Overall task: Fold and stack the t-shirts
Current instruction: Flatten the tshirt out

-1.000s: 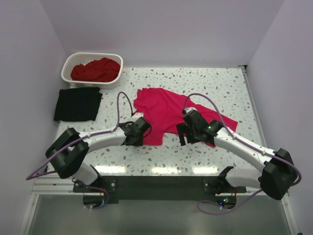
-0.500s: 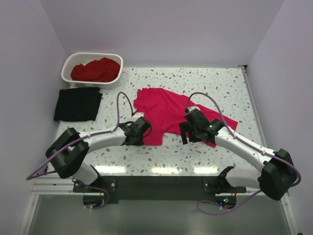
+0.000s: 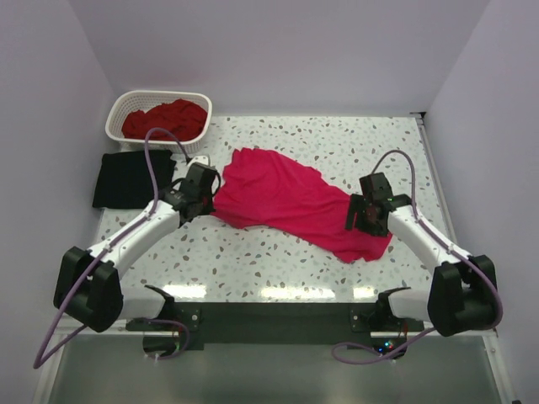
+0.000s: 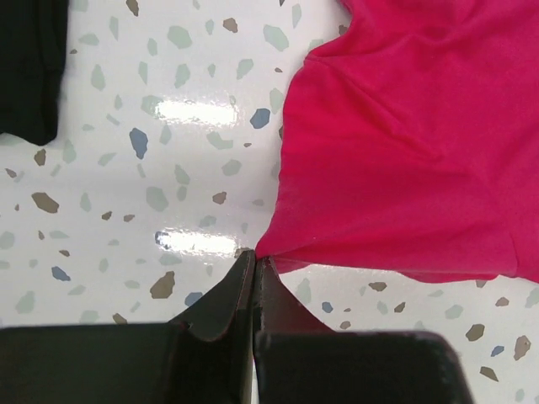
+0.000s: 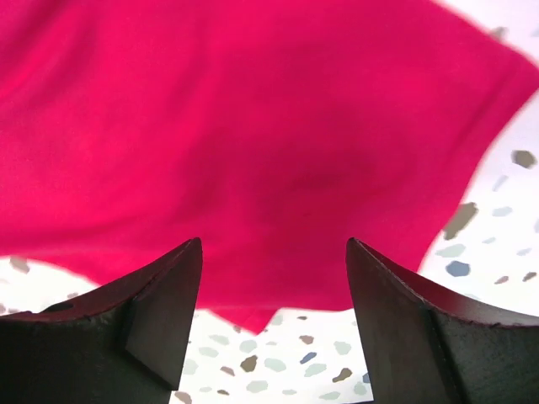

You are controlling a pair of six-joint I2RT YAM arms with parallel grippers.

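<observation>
- The table (image 3: pixel 370 143) is a white speckled terrazzo top, boxed in by plain pale lilac walls (image 3: pixel 295 50).
- The pink-red shirt (image 3: pixel 286 198) is the big thing here. It's spread out mid-table, rumpled, and runs diagonally from the left gripper down toward the right one.
- The black shirt (image 3: pixel 133 178) lies folded flat near the table's left edge, just in front of the basket (image 3: pixel 160 94).
- The dark red shirt (image 3: pixel 164 120) is bunched up inside that white lattice basket in the far left corner.
- The right gripper (image 5: pixel 274 244) has its fingers spread wide over the pink-red shirt's near right end. It isn't grasping anything, and there's no telling whether it touches the cloth.
- The left gripper (image 4: pixel 255 257) is clamped tight on a pinch of the pink-red shirt's left edge, low over the table and near the black shirt.
</observation>
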